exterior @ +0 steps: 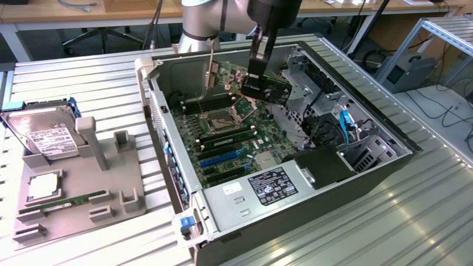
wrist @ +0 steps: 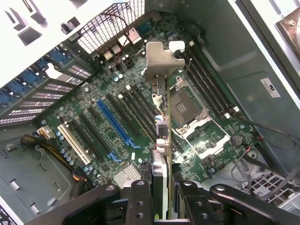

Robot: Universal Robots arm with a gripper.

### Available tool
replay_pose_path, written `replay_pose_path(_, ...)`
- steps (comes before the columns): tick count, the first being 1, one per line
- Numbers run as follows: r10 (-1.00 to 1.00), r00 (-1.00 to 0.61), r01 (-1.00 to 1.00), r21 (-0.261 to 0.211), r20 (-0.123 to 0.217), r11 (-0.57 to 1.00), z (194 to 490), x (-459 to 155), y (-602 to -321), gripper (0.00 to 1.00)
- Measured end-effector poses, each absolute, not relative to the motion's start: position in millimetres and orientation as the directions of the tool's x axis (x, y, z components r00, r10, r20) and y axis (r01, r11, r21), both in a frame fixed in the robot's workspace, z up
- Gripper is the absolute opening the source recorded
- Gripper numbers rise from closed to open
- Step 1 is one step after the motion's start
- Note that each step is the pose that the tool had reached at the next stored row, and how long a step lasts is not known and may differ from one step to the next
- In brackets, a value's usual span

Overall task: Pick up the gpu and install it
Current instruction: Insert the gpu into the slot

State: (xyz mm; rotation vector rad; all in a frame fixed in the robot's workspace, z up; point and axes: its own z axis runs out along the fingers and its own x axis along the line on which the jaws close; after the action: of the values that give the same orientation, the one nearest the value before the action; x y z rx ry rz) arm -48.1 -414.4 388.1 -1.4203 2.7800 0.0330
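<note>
One gripper (wrist: 161, 187), part-closed, clamping gpu (wrist: 160, 133)

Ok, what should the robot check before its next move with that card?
1. gpu gripped by the end effector: ok, it is clamped between the fingers.
2. Computer case open: ok.
3. Blue slot empty: ok.
4. gpu lined up over a slot: not ok.
5. gpu seated in the motherboard: not ok, it hangs above the board.

Matt dark gpu (exterior: 263, 88), pale metal bracket (wrist: 161, 61)
</note>
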Motion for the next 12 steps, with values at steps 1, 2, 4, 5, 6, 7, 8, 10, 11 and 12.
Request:
replay_pose_path(1,-0.811,-0.584,-0.812,0.010,-0.027,0.584,388.0,-48.1,-414.4,0.27)
replay_pose_path(2,-0.813,-0.581,-0.814,0.010,-0.027,0.581,388.0,-48.1,-414.4,0.27)
replay_pose_path(4,-0.816,-0.578,-0.816,0.010,-0.027,0.578,388.1,-48.1,-414.4,0.27)
replay_pose_path(5,-0.817,-0.576,-0.817,0.010,-0.027,0.576,388.0,-48.1,-414.4,0.27)
replay_pose_path(6,-0.818,-0.574,-0.819,0.010,-0.027,0.574,388.0,-48.1,-414.4,0.27)
replay_pose_path(7,-0.819,-0.572,-0.820,0.010,-0.027,0.572,388.0,-48.2,-414.4,0.27)
replay_pose_path(8,-0.821,-0.570,-0.821,0.010,-0.027,0.570,388.0,-48.2,-414.4,0.27)
replay_pose_path(10,-0.823,-0.567,-0.824,0.010,-0.027,0.567,388.0,-48.1,-414.4,0.27)
replay_pose_path(11,-0.824,-0.565,-0.825,0.010,-0.027,0.565,387.9,-48.1,-414.4,0.27)
replay_pose_path(12,-0.826,-0.563,-0.826,0.010,-0.027,0.563,388.0,-48.2,-414.4,0.27)
